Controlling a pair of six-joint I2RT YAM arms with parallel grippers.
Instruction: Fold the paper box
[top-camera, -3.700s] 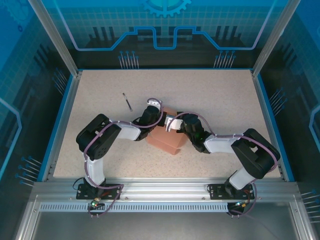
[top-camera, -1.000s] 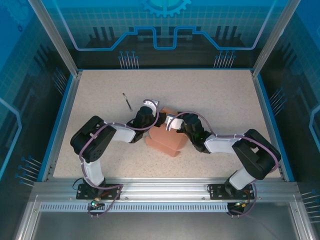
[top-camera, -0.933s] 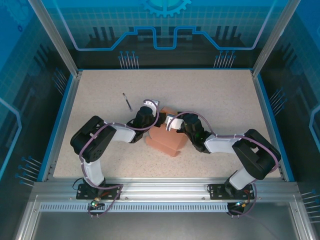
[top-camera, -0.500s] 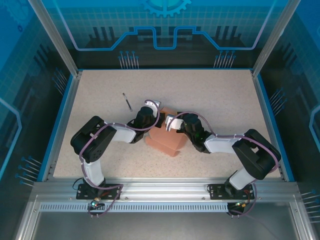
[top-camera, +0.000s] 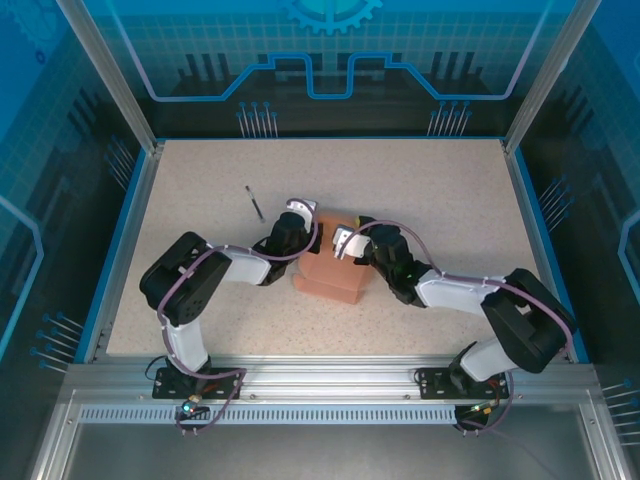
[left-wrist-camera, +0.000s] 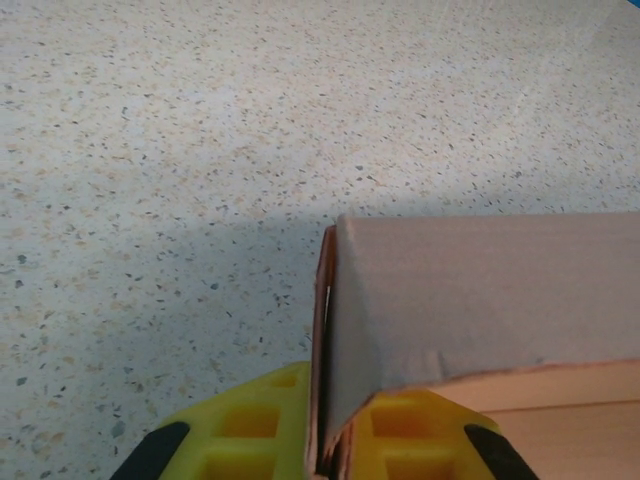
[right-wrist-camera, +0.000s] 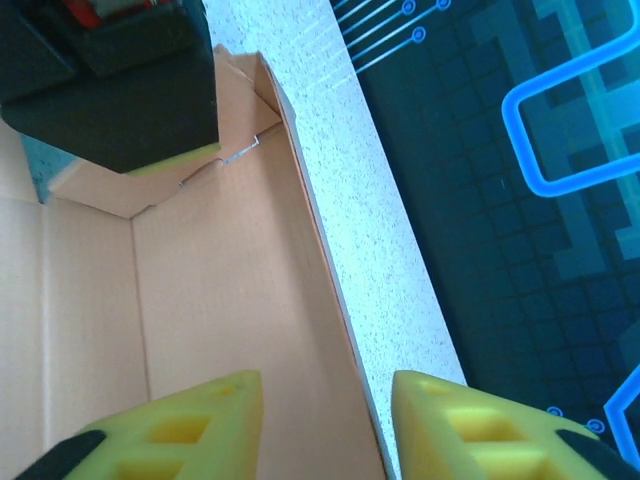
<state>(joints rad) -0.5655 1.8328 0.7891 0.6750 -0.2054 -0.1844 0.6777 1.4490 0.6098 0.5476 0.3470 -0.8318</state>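
Note:
The salmon-orange paper box (top-camera: 330, 282) stands open-topped at the table's middle, between both arms. My left gripper (top-camera: 311, 241) is at its left wall. In the left wrist view the left gripper (left-wrist-camera: 325, 442) is shut on that thin wall (left-wrist-camera: 470, 300), its yellow fingers (left-wrist-camera: 240, 430) pressed on either side. My right gripper (top-camera: 342, 255) hovers over the box's right side. In the right wrist view the right gripper (right-wrist-camera: 325, 430) is open, astride the box's wall edge (right-wrist-camera: 330, 300) without touching it. The box's inside (right-wrist-camera: 200, 280) shows there, with the left gripper's dark body (right-wrist-camera: 110, 80) at the far corner.
A thin dark stick (top-camera: 254, 203) lies on the speckled table (top-camera: 430, 190) behind and left of the left gripper. Blue rails and metal posts edge the table on all sides.
The left gripper has closed onto the box's wall. The right gripper has opened and let go of the box, and its elbow has swung right. The box sits squarer now.

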